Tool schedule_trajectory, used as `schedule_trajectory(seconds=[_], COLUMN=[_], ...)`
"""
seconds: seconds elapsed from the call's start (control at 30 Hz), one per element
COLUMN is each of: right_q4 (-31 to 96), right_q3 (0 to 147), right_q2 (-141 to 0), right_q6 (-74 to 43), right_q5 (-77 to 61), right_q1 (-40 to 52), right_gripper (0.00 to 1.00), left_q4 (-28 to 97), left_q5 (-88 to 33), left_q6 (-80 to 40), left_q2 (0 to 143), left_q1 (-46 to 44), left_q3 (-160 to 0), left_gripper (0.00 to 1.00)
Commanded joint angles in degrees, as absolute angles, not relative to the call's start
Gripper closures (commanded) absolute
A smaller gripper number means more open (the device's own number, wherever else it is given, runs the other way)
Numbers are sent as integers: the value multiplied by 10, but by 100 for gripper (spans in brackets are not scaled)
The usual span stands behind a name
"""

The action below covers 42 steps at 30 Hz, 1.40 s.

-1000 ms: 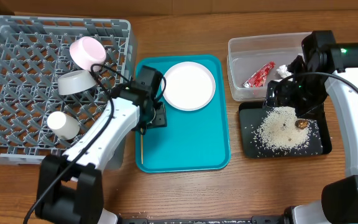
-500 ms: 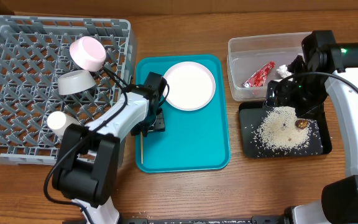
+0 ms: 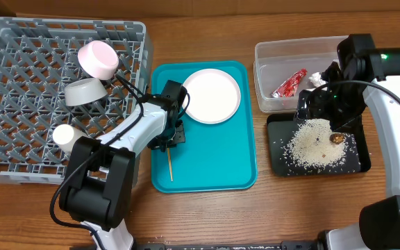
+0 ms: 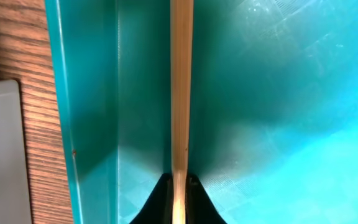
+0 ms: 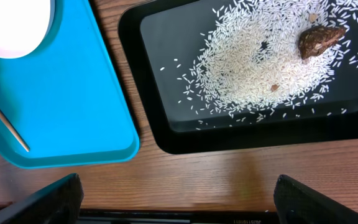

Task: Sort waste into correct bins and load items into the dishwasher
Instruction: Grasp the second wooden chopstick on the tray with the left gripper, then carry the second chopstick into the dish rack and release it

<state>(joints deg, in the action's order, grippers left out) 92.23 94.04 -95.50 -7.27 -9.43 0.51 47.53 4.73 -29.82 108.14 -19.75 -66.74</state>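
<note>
Left wrist view: the left gripper (image 4: 179, 190) is clamped on a wooden chopstick (image 4: 181, 81) over the teal tray (image 4: 278, 93).

One grey dish rack (image 3: 68, 26) carries three pieces of crockery: one pink-faced saucer (image 3: 97, 59), one pale bowl (image 3: 84, 91) and one small white cup (image 3: 67, 136). One teal tray (image 3: 214, 153) bears one white plate (image 3: 211, 95) and one visible chopstick (image 3: 169, 167). There are two bins: one clear tub (image 3: 283, 59) and one black tray (image 3: 358, 165). The waste is one wrapper (image 3: 289, 83), one tissue (image 3: 316, 78), one brown lump (image 3: 337, 138) and rice grains (image 3: 314, 146) too many to count.
</note>
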Motion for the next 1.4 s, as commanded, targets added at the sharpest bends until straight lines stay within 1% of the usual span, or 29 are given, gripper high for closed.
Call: schedule_trajectory(seconds=[0.0,0.17,0.37,0.5,0.63,0.83,0.97,1.03,1.1,1.13,1.17,1.2,1.3,1.37], right_q4=[921,923,922,922,922,922,922,922,922,922,922,922,921,921], right_q3=[942,942,942,942,942,942,942,942,942,942,942,942,942,942], right_q2=[-935,-935,-935,-935,-935,-935,-935,-935,-935,-935,-935,-935,-935,-935], right_q6=[-71,-71,-71,-71,-71,-71,-71,-71,-71,-71,-71,-71,-71,-71], right_q5=[-90,-90,-90,-90,-90,-90,-90,-90,-90,-90,-90,-90,-90,-90], right_q1=[6,6,6,6,6,6,6,6,6,6,6,6,6,6], right_gripper=[0,0,0,0,0,0,0,0,0,0,0,0,0,0], left_q4=[475,509,559,585,597,587,571,562,557,556,556,556,557,557], left_q5=[30,29,42,78,119,126,123,103,88,90,90,89,75,40], left_q6=[-296,-293,-241,-178,-103,-29,-23,-15,-12,-12,-12,-13,-12,-12], left_q2=[1104,1088,1003,948,910,918,943,959,975,980,981,981,972,961], left_q1=[-195,-194,-193,-182,-152,-86,-48,-38,-36,-36,-37,-37,-40,-48], left_q3=[-660,-687,-764,-807,-817,-816,-816,-816,-816,-816,-816,-816,-825,-835], left_gripper=[96,96,96,96,96,96,96,96,91,75,58,50,45,41])
